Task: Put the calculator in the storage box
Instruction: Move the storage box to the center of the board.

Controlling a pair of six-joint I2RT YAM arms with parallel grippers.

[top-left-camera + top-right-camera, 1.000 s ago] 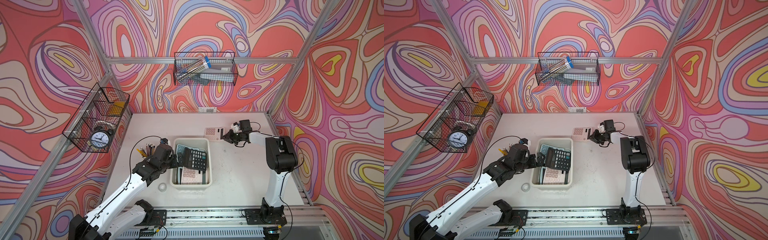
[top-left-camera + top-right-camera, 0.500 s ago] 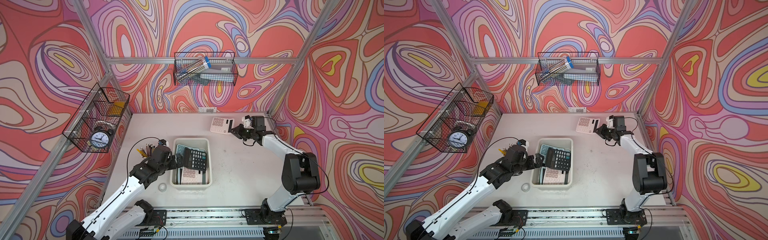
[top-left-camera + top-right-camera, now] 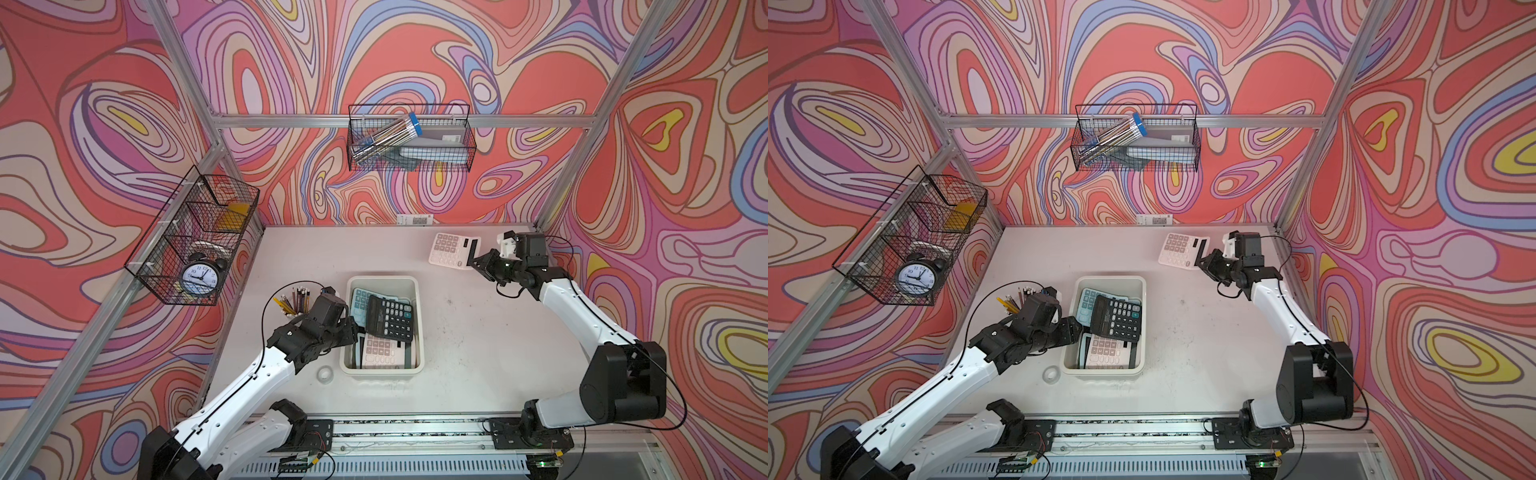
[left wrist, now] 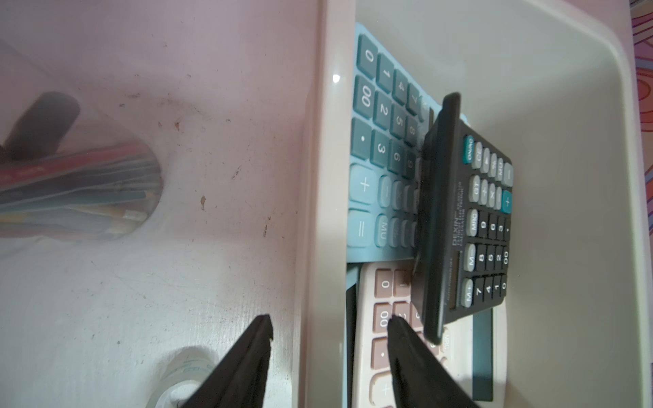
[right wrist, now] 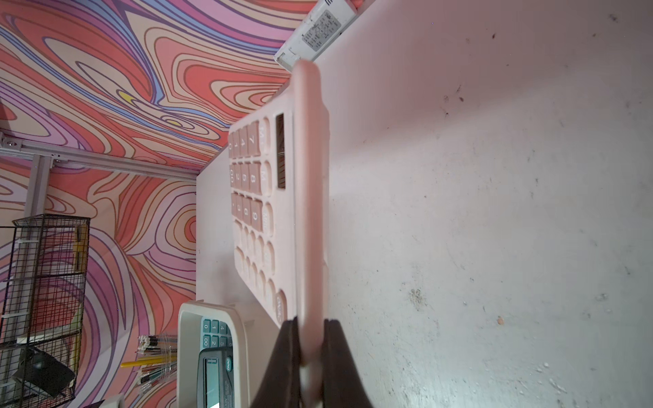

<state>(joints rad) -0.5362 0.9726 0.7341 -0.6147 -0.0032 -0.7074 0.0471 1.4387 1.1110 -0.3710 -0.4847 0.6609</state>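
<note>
Pink calculator [image 3: 451,254] we hold clamped in our right claw [image 3: 472,263], not yet at the storage box [image 3: 382,371] with three stowed calculators [image 3: 390,320]; left claw [image 4: 328,319] gapes empty.

The off-white rectangular plastic storage box [image 3: 384,370] looks smooth and faintly glossy. The pale pink plastic calculator [image 5: 311,197] is matt, and the white tabletop [image 5: 494,212] is scuffed and speckled.

Pink calculator [image 3: 449,254] tilted, well apart from off-white storage box [image 3: 382,371]
</note>
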